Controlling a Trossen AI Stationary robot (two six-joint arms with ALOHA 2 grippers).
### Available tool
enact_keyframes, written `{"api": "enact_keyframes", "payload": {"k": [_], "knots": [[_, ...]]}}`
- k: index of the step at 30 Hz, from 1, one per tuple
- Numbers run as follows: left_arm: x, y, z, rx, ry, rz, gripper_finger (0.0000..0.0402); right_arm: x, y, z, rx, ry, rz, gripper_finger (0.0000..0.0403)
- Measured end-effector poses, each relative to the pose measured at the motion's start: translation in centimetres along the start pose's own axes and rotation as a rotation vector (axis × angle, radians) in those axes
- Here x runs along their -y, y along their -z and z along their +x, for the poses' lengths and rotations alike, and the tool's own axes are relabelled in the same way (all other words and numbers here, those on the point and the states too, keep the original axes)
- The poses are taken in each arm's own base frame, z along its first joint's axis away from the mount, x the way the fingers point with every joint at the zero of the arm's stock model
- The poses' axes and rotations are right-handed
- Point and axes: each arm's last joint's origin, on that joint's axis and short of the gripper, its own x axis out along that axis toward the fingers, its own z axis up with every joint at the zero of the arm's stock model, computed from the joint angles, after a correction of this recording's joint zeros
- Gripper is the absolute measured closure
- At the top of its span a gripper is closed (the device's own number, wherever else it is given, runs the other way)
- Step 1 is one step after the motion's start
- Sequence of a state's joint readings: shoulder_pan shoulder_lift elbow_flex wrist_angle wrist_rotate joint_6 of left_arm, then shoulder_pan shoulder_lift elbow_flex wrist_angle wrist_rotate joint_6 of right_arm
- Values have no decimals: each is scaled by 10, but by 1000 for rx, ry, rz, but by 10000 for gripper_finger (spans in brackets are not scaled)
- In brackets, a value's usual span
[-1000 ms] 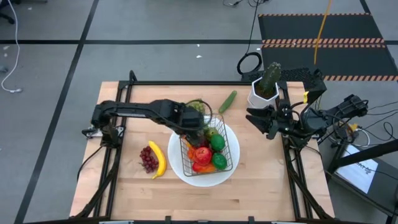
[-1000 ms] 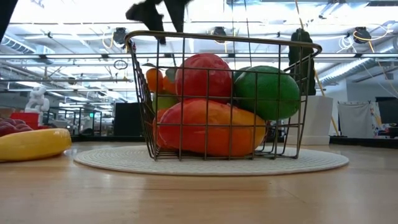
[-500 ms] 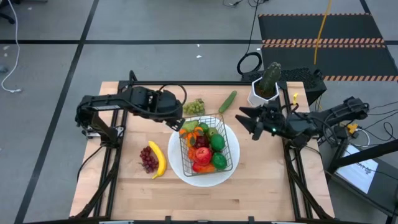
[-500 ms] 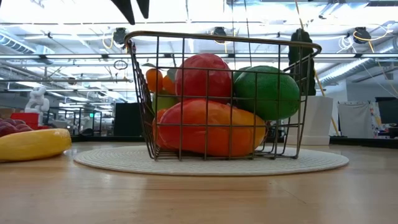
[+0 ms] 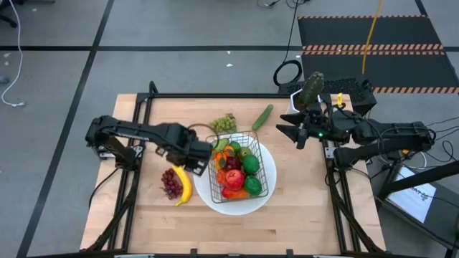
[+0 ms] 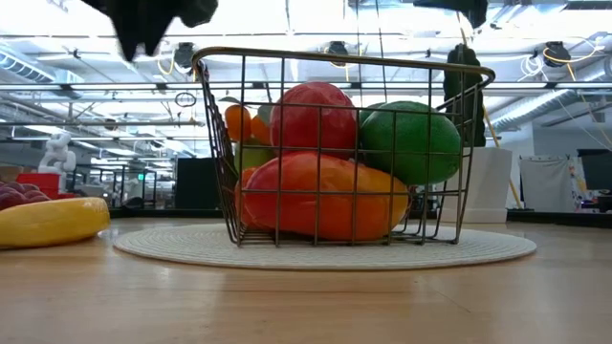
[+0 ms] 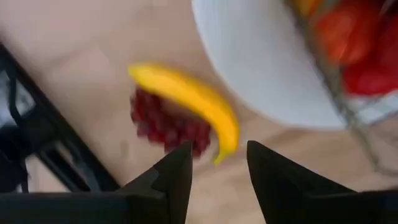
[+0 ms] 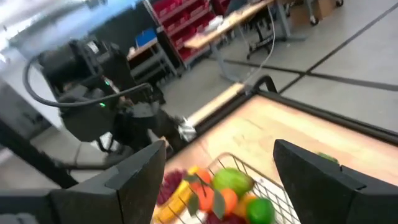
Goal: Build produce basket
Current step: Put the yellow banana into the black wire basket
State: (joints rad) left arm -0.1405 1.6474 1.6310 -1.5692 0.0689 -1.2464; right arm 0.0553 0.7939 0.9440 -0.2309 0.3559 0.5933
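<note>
Yellow banana (image 5: pixel 182 184), touching purple grapes (image 5: pixel 171 183) near the table's left edge, could be knocked aside if the part-open, empty left gripper (image 5: pixel 203 154) is lowered off-centre.

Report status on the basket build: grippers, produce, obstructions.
Left gripper open, empty, over the banana and purple grapes. Right gripper open, empty, by the cactus pot. Basket loaded on plate; green grapes, cucumber outside. No obstructions.

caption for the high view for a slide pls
Left claw open above the banana beside the nearly full basket on its plate; right claw waits open by the cucumber.
</note>
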Motion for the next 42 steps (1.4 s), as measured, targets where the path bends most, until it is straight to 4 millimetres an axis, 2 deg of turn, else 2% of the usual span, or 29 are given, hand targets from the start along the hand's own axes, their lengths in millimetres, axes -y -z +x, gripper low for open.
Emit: {"api": "enact_keyframes", "payload": {"k": [5,10,18,28,42], "knots": [[2,21,22,-132,-56,-58,238,13,-2,-7,-70,-1,-11,113],[6,32,43,-138,-77,-102,225,20,-3,-10,-98,16,-46,113],[16,36,86,-170,19,-234,202,21,-3,-10,-167,-103,-190,113],[15,40,107,19,20,-314,170,18,1,-11,-259,-249,-190,113],[1,30,151,52,27,-510,167,18,2,-11,-268,-276,-258,113]]}}
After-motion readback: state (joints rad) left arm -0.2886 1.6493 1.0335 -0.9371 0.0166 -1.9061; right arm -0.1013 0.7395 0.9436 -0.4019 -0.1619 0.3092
